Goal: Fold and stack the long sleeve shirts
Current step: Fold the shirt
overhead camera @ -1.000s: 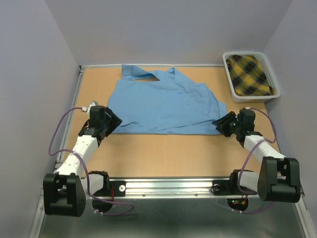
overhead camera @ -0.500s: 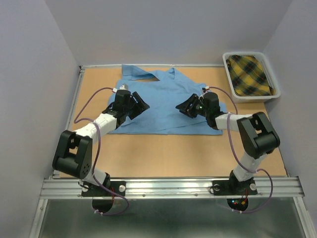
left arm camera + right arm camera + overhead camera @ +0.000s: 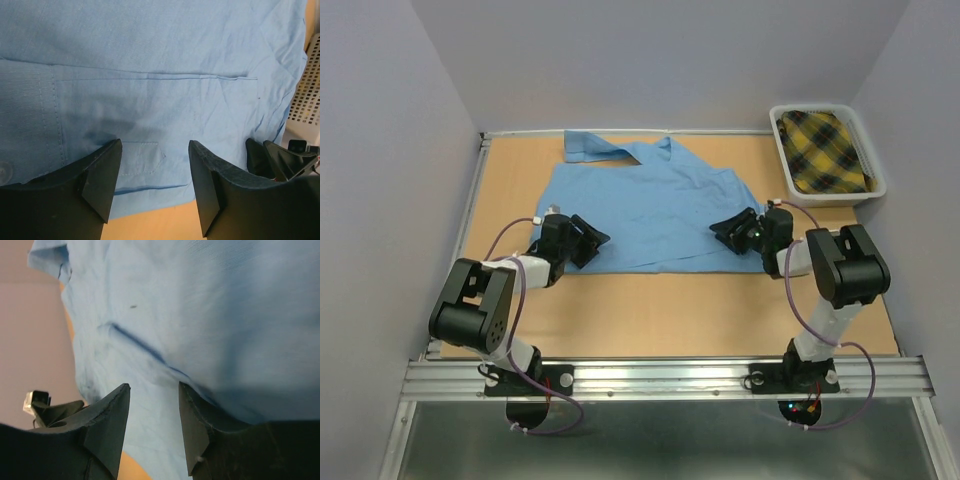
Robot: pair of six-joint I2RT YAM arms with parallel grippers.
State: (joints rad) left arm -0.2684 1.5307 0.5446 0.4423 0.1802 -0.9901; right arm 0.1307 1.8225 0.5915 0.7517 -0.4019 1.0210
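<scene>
A light blue long sleeve shirt [image 3: 650, 200] lies spread flat on the wooden table [image 3: 660, 310], collar toward the right. My left gripper [image 3: 588, 240] stands open at the shirt's near left hem. In the left wrist view the hem and a small sewn patch [image 3: 142, 157] show between the fingers of my left gripper [image 3: 155, 167], with bare table [image 3: 150, 225] below. My right gripper [image 3: 728, 228] is open at the shirt's near right side. In the right wrist view, blue cloth [image 3: 200, 300] fills the gap of my right gripper [image 3: 154, 410] and bulges over the right-hand finger [image 3: 195, 430].
A white mesh basket [image 3: 835, 198] at the back right holds a folded yellow plaid cloth [image 3: 825, 150]; the basket's wall [image 3: 307, 85] also shows in the left wrist view. Grey walls enclose the table, and a metal rail [image 3: 660, 375] runs along the near edge.
Both arms swung in from outside the shirt, passed over its middle, then drew back to its near edge. The shirt lies much as before. Both grippers stayed open.
</scene>
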